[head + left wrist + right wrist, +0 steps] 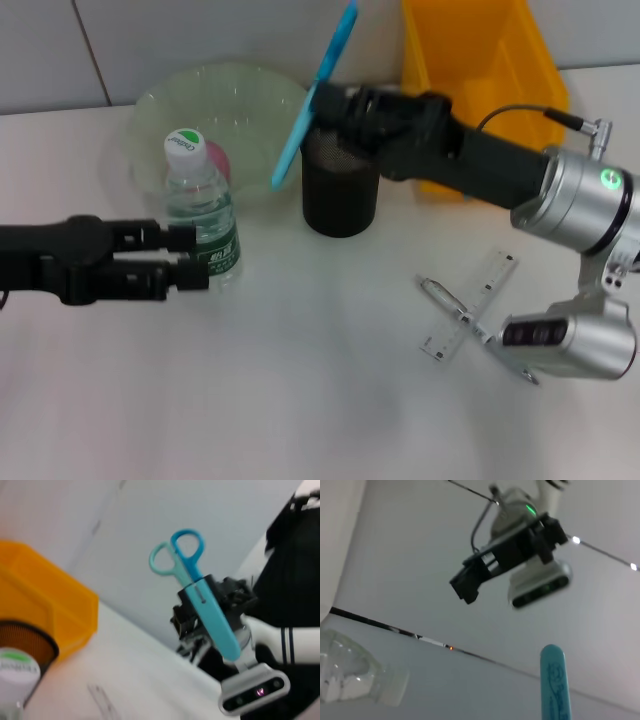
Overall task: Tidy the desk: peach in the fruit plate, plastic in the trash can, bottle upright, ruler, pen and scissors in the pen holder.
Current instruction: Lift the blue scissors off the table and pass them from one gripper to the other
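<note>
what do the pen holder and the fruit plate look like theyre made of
Pen holder: probably metal mesh, matte black; a fine grid shows on its wall. Fruit plate: clear, pale green glass or plastic, glossy; the table shows through its rim, so the look leaves it open.

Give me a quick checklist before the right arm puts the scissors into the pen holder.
1. Scissors held: ok. The right gripper is shut on the scissors.
2. Scissors over the pen holder: not yet. The low tip hangs beside its rim toward the bowl.
3. Pen holder free inside: cannot tell, its inside is dark.
4. Bottle upright: ok. The left gripper is at its side; whether it grips, cannot tell.
5. Ruler and pen put away: not ok, both lie on the table.
6. Peach in the bowl: ok.
</note>
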